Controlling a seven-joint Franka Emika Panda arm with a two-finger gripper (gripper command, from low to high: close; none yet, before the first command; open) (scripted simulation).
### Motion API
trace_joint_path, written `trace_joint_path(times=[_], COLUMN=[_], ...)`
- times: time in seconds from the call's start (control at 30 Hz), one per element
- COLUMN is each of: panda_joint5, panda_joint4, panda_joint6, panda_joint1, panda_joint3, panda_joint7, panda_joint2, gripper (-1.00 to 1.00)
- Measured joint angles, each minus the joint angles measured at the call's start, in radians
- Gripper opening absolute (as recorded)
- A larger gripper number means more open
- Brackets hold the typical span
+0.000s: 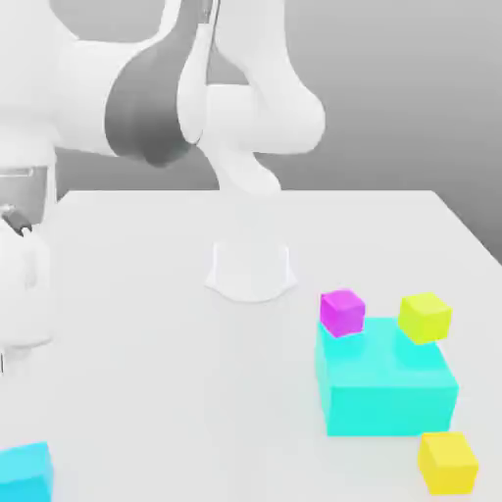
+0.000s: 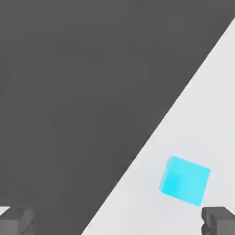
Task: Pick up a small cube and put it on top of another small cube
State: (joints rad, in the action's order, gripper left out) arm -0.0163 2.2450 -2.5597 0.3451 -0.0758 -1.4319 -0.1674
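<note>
my fingers (image 2: pixel 221 221) stand wide apart above the table (image 1: pixel 196 392), holding nothing; the small cyan cube (image 1: pixel 25 473) sits on it at the exterior view's left, well apart from the big cyan block (image 1: pixel 388 397).

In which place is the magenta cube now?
In the exterior view, the magenta cube is toward the right, at the back of the large cyan block, beside the yellow-green cube.
</note>
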Motion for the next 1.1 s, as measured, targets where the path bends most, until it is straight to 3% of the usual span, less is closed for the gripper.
trace_joint_path(times=[0.3,0.33,0.53,0.7,0.97,1.1], panda_joint5=[0.112,0.117,0.120,0.098,0.102,0.136], panda_joint4=[-0.036,-0.043,-0.046,-0.018,0.131,0.220], panda_joint6=[-0.142,-0.167,-0.182,-0.080,0.029,0.087], panda_joint1=[0.066,0.071,0.073,0.060,-0.112,-0.303], panda_joint3=[-0.011,-0.006,-0.003,-0.020,0.160,0.258], panda_joint7=[-0.062,-0.059,-0.057,-0.073,-0.056,-0.024], panda_joint2=[-0.326,-0.360,-0.376,-0.247,0.027,0.178], gripper=[0.00,-1.00,-1.00,-1.00,-1.00,-1.00])
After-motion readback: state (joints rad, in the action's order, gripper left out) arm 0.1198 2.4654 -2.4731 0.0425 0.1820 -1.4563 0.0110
